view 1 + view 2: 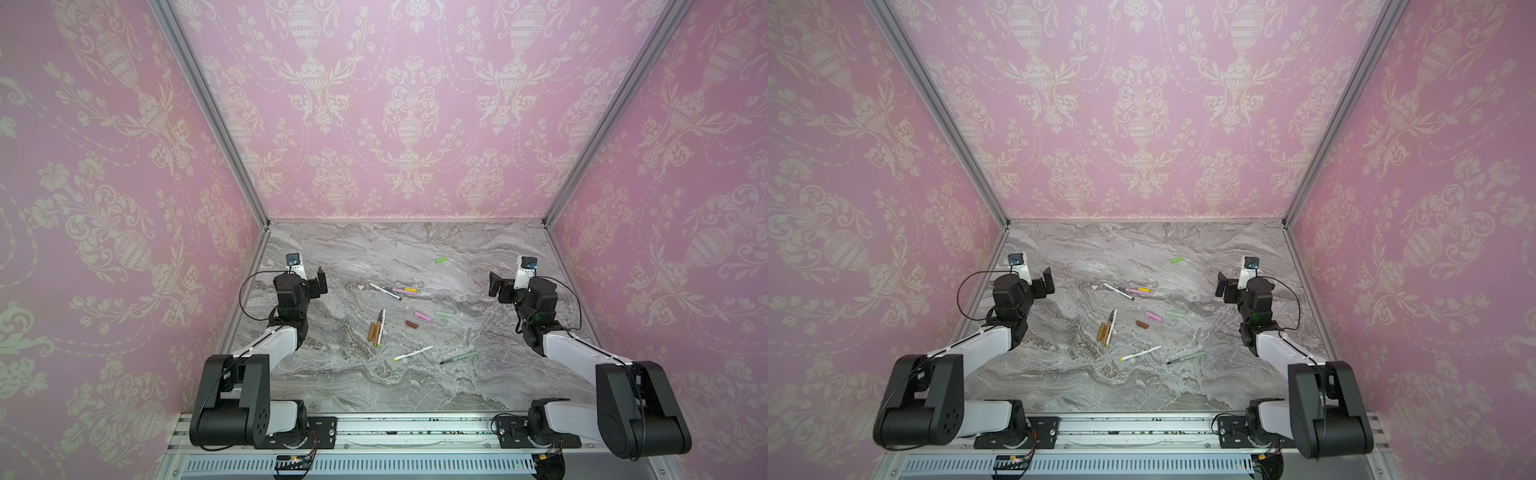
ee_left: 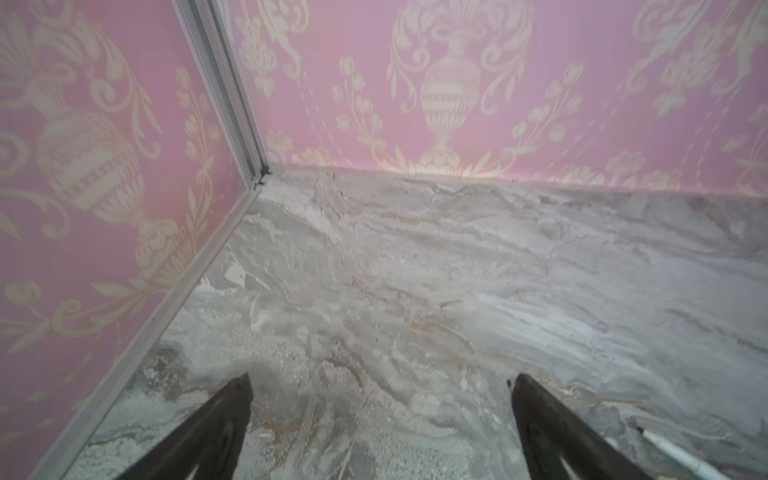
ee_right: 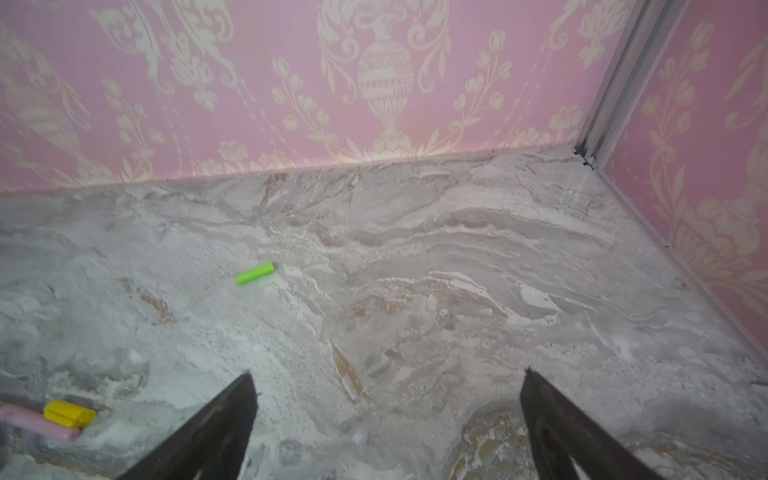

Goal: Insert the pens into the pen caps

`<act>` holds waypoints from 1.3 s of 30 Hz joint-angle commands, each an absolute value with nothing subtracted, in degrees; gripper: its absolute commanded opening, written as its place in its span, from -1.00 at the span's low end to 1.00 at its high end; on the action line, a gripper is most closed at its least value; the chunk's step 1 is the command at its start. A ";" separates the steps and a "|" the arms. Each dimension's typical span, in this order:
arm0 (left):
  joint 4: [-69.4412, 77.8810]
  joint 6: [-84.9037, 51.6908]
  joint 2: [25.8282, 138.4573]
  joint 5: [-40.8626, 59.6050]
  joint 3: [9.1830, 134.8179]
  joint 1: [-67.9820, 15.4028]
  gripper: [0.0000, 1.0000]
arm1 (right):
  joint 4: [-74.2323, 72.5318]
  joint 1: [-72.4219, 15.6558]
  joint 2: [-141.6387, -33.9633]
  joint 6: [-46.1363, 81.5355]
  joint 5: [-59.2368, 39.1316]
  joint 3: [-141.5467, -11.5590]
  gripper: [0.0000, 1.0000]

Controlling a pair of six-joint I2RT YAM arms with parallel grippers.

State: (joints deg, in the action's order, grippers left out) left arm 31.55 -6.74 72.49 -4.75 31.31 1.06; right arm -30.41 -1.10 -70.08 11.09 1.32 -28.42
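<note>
Pens and pen caps lie scattered on the marble table [image 1: 332,382]. A bright green cap [image 1: 441,260] [image 3: 254,273] lies far back. A white pen [image 1: 384,291], a pink pen [image 1: 400,290] and a yellow cap [image 1: 410,289] [image 3: 68,413] sit mid-table. A tan pen [image 1: 379,322], a tan cap [image 1: 371,331], a brown cap [image 1: 411,324], a pink cap [image 1: 422,316] and a sage cap [image 1: 444,313] lie nearer. A yellow-ended white pen [image 1: 412,353] and a sage pen [image 1: 459,357] lie in front. My left gripper [image 1: 320,282] [image 2: 381,378] and right gripper [image 1: 494,284] [image 3: 387,372] hover open and empty at the sides.
Pink patterned walls close in the table on three sides, with aluminium corner posts [image 1: 216,124] at the back. Both arm bases sit on a rail [image 1: 395,432] along the front edge. A white pen's tip [image 2: 681,453] shows beside my left gripper in its wrist view.
</note>
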 commanded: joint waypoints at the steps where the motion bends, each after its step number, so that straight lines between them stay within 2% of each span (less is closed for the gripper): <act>1: 15.79 -21.41 66.56 -4.82 35.25 1.67 0.99 | -17.82 0.33 -64.90 26.05 -2.97 -30.31 1.00; 3: 13.40 -25.16 63.69 -0.51 35.97 2.14 0.99 | -19.69 0.95 -63.71 25.96 -12.61 -30.09 1.00; 8: 14.10 -28.21 61.11 13.48 35.31 2.29 0.99 | 0.19 -1.23 -64.63 24.34 -23.26 -39.26 1.00; 13: 7.73 -26.87 59.30 22.89 36.72 -0.88 0.98 | 19.73 -10.44 -60.16 22.69 -17.51 -41.28 1.00; 19: -7.72 -11.90 55.92 18.83 39.84 -17.66 0.99 | 38.08 -23.07 -60.64 24.78 -10.92 -42.39 1.00; 23: -12.47 -9.35 54.48 19.85 40.61 -23.26 0.99 | 44.85 -30.44 -63.77 26.02 -7.83 -45.44 1.00; 30: -13.49 -9.28 52.46 20.40 38.79 -25.22 0.99 | 51.71 -36.83 -75.53 17.49 -5.83 -52.24 1.00; 33: -13.36 -9.48 52.56 20.31 38.50 -25.31 0.99 | 50.49 -38.05 -78.71 15.19 -9.57 -53.77 0.95; 39: -12.51 -9.78 52.73 19.16 38.92 -25.29 0.99 | 53.83 -41.84 -87.78 10.92 -3.30 -59.44 0.90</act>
State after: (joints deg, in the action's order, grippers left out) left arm -12.08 -11.20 53.01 19.20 39.09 -24.95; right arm 50.39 -40.84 -84.47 15.09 -6.63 -56.95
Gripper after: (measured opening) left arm 0.993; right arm 0.957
